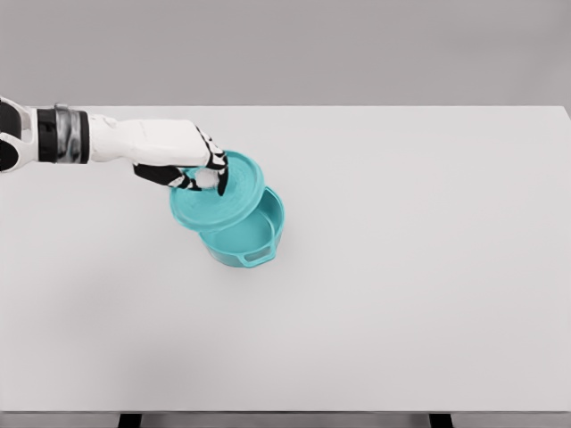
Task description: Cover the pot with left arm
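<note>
The left hand reaches in from the left edge and grips the knob of the teal lid, fingers curled around it from above. The lid hangs tilted under the hand — its lower-left rim dips toward the white worktop, its upper-right rim rides higher. Just below and to the right of the hand sits the teal pot, partly covered — its near side is open, a handle showing at the front
</note>
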